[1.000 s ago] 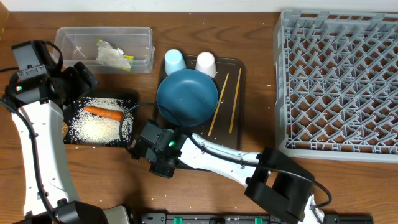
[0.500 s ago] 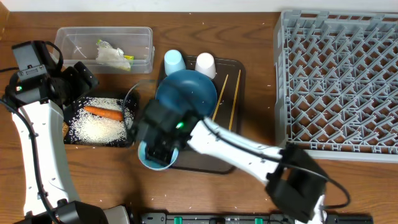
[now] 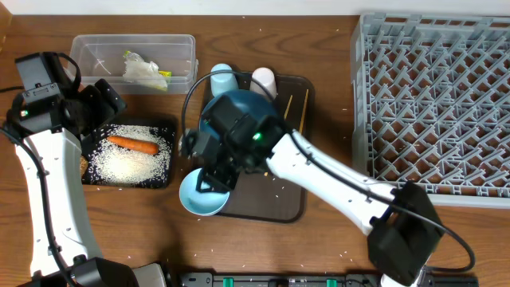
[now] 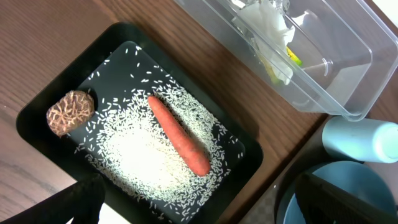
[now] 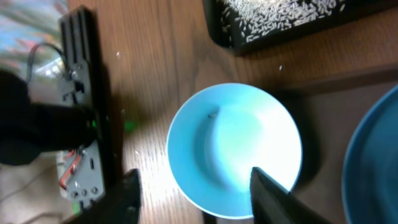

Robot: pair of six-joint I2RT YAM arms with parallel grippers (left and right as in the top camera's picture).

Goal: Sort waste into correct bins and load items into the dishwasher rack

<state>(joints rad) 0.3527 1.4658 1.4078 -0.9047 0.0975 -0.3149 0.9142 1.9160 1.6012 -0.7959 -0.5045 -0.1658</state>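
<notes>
The right hand point(image 5: 191, 183) hangs open over the bowl point(image 3: 198, 198) straddling the brown tray's point(image 3: 271, 209) front-left corner, dark-blue plate point(image 5: 380, 162) close behind, bare desk point(image 3: 119, 231) in front, while the open left hand point(image 4: 199, 199) hovers above the carrot point(image 4: 177, 134).

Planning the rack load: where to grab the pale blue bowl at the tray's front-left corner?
Pinch the rim of the bowl from above, one finger inside, one outside: it sits upright, mouth up, rim exposed. Probably the left side, which pokes past the brown tray over the table, clear of the blue plate.
</notes>
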